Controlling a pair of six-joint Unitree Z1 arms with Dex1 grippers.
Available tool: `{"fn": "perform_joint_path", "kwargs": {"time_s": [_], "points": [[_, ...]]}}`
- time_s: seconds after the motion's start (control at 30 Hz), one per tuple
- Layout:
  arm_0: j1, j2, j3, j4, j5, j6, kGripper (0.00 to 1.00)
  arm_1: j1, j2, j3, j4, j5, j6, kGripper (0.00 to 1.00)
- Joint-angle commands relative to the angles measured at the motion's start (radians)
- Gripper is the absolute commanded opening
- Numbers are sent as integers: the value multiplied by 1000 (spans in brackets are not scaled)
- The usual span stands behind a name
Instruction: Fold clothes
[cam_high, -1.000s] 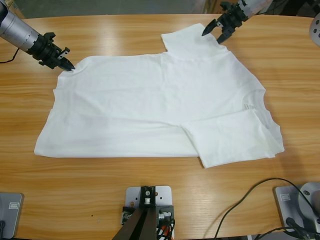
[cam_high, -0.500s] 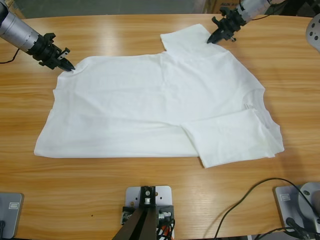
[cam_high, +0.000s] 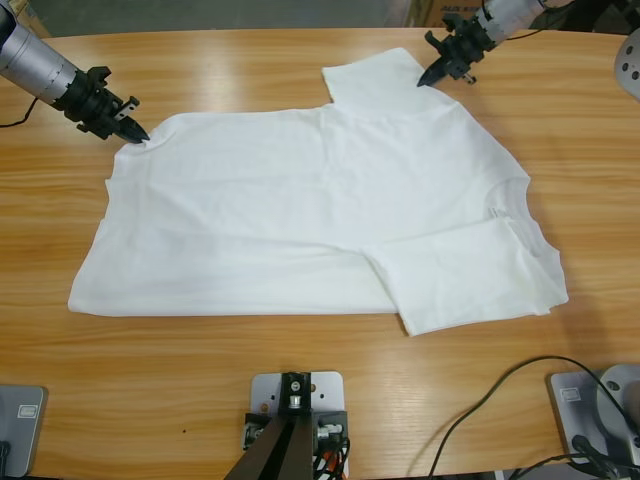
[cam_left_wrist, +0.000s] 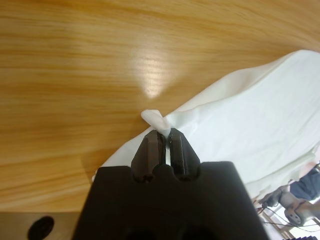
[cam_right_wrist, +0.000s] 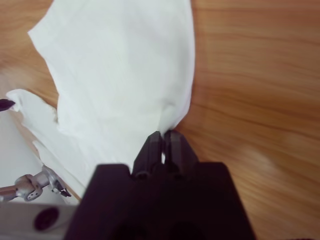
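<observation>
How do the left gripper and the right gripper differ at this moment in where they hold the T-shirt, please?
The left gripper pinches the T-shirt at its far left corner, while the right gripper pinches the right edge of the upper sleeve. The left gripper enters from the table's left edge; the right gripper reaches in from the top right. Both are shut on white fabric, low at the table surface.

Robotics lab, long wooden table (cam_high: 300, 390), two silver arms, trailing black cables (cam_high: 500, 395)
</observation>
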Motion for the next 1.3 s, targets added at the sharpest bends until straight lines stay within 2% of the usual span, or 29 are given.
{"fn": "perform_joint_path", "kwargs": {"time_s": [0.03,0.27,0.87,1.3], "points": [[24,-67,20,44,8,30,0,-20,-67,-590,61,-2,-29,0],[59,-153,38,56,18,48,0,-17,-119,-580,75,40,-46,0],[68,-220,109,59,14,62,0,-4,-216,-577,228,27,-92,0],[98,-298,183,59,11,89,0,1,-340,-367,230,10,-101,0]]}}
